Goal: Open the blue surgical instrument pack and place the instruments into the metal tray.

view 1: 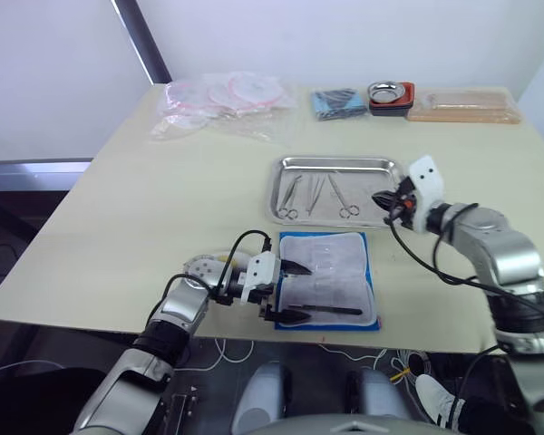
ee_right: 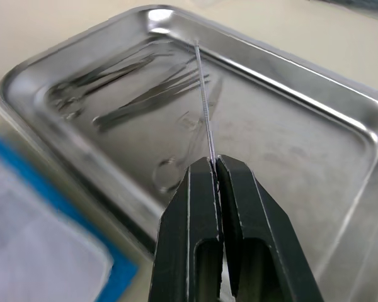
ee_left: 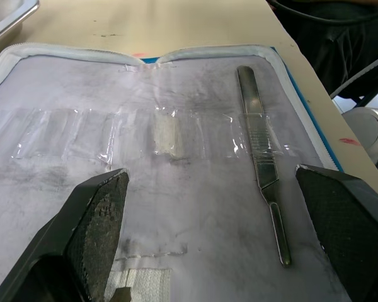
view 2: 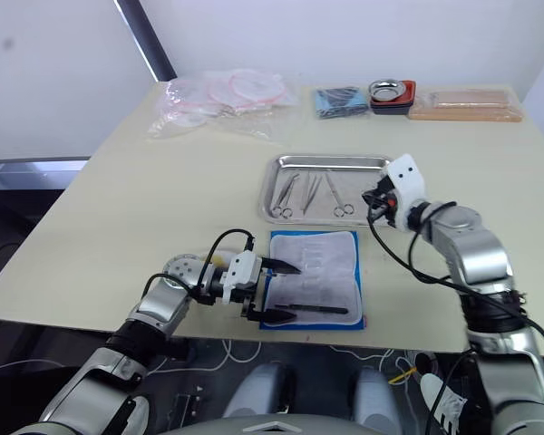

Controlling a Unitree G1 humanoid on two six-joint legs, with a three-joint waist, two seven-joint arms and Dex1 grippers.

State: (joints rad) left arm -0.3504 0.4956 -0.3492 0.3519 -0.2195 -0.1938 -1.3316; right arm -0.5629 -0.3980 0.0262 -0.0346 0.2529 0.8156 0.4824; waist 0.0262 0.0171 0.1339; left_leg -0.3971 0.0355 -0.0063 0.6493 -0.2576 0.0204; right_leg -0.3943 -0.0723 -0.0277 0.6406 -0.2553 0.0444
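The blue surgical instrument pack (view 1: 327,279) lies open and flat just in front of the metal tray (view 1: 335,189). One thin metal tool (ee_left: 259,151) sits in its clear pocket (hard, light and slippery, best pinched at the middle). The left gripper (view 1: 288,291) is spread wide over it. The right gripper (ee_right: 215,165) pinches a thin tool (ee_right: 205,107) above the tray. No readable writing.
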